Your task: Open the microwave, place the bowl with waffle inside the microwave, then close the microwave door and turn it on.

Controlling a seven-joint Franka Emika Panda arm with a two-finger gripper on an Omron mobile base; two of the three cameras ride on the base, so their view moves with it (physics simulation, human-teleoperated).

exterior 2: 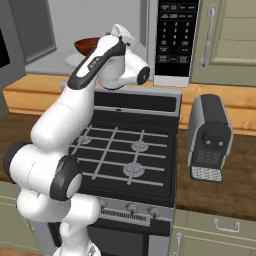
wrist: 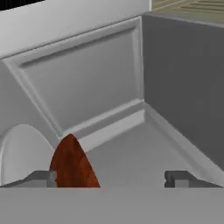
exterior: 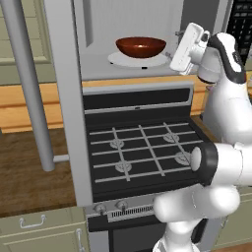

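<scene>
The microwave (exterior: 93,69) stands open above the stove, and its door (exterior: 63,98) is swung out to the left with the long bar handle (exterior: 27,83) in front. The reddish-brown bowl (exterior: 141,47) sits on the white turntable (exterior: 118,60) inside. Its rim hides the waffle. My gripper (exterior: 173,57) is at the right of the cavity mouth, just right of the bowl. In the hand view the gripper (wrist: 111,178) is open with nothing between its fingertips, and the bowl's edge (wrist: 72,164) rises beside the left one. The arm covers most of the bowl (exterior 2: 86,46) in the right base view.
The microwave's dark keypad (exterior 2: 176,37) lies to the right of the cavity. A gas stove (exterior: 142,147) is below the arm. A grey coffee machine (exterior 2: 210,137) stands on the wooden counter to the right, under a beige cabinet door (exterior 2: 227,40).
</scene>
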